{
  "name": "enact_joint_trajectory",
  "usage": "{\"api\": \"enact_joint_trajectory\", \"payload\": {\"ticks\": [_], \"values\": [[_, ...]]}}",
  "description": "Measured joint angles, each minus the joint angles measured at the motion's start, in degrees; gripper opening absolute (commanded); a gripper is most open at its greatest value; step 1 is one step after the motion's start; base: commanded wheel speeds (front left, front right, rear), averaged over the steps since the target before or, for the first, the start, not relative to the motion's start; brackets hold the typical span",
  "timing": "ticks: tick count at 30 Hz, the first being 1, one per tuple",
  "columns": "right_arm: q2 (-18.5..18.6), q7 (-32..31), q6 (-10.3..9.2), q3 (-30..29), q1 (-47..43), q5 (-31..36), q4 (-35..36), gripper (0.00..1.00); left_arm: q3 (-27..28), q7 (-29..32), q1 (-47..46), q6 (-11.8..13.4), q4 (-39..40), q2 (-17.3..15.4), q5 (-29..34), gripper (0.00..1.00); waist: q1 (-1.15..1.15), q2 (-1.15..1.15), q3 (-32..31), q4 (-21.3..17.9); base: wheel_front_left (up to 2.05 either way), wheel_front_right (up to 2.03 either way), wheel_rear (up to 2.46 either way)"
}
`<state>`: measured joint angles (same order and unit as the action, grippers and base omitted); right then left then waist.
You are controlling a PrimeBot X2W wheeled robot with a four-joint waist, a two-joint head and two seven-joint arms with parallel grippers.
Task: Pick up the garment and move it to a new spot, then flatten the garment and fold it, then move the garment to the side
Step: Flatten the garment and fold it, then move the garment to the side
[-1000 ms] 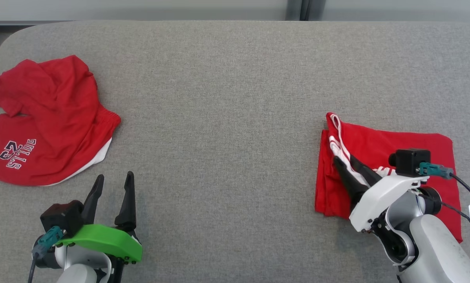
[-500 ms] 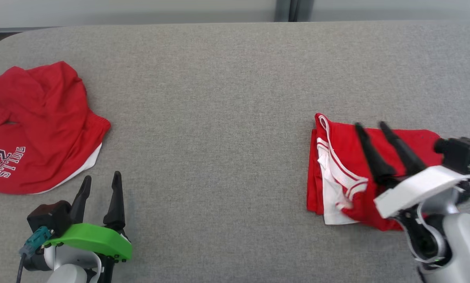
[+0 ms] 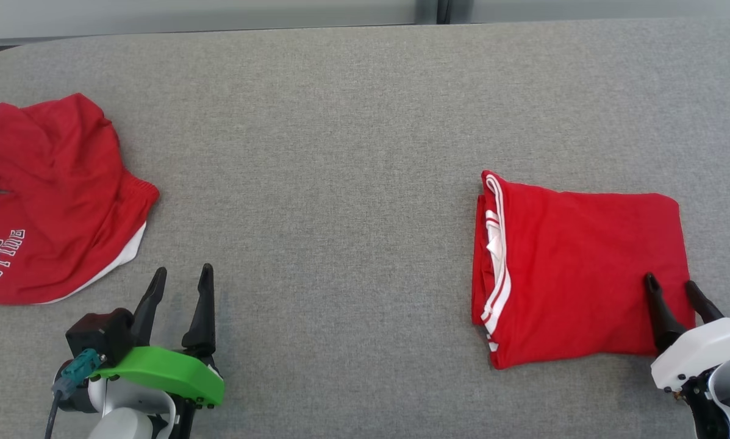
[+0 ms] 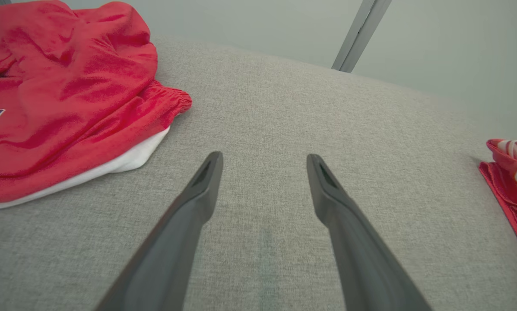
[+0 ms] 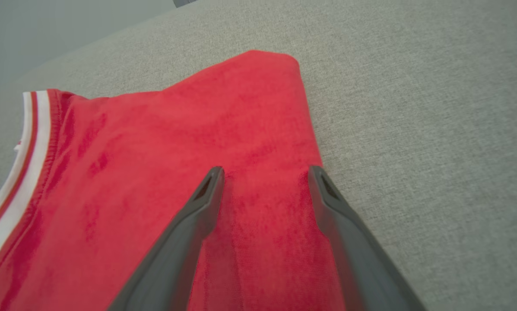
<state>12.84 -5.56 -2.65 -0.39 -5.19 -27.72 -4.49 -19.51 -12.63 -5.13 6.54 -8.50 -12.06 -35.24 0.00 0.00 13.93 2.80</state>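
Head view, with both wrist views. The folded garment (image 3: 584,274) lies flat on the right half of the grey table (image 3: 340,152) as a red rectangle. Its long axis runs across the table from my left to my right. The striped trim (image 3: 497,244) marks the short end that faces the table's middle.

My right gripper (image 3: 669,282) stands at the near right corner of that rectangle with its jaws apart. In the right wrist view the two tips sit over the red cloth (image 5: 176,142), just inside its right edge, and the cloth between them lies flat, with no fold pinched. I cannot tell whether the tips touch the fabric. From these jaws the bulk of the garment extends forward and to the left, so the right arm is clearly the nearer one.

My left gripper (image 3: 183,271) hovers over bare table, jaws also apart, well apart from the folded piece. It is near a second, crumpled garment (image 3: 47,201) with white lettering at the table's left edge.

I judge the fold complete and the piece set aside. If it needs any further shift, I would slide it along that left-to-right axis with the right arm.
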Motion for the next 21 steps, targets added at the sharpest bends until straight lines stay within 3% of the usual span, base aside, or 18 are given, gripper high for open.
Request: {"api": "enact_joint_trajectory", "payload": {"ticks": [10,21], "values": [[2.47,0.58,-0.92,-1.9,1.42,0.89,-3.0,1.0,-0.03,0.07,-0.47,0.0,-0.11,0.12,0.12,1.0,0.0,0.0,0.97,2.73,0.0,0.0,0.0],[2.58,-2.35,-0.92,-2.27,4.32,-0.76,-7.28,1.0,0.26,0.07,-1.01,0.0,-0.03,0.16,0.12,1.0,0.0,0.0,2.28,4.37,0.0,0.0,0.0]]}}
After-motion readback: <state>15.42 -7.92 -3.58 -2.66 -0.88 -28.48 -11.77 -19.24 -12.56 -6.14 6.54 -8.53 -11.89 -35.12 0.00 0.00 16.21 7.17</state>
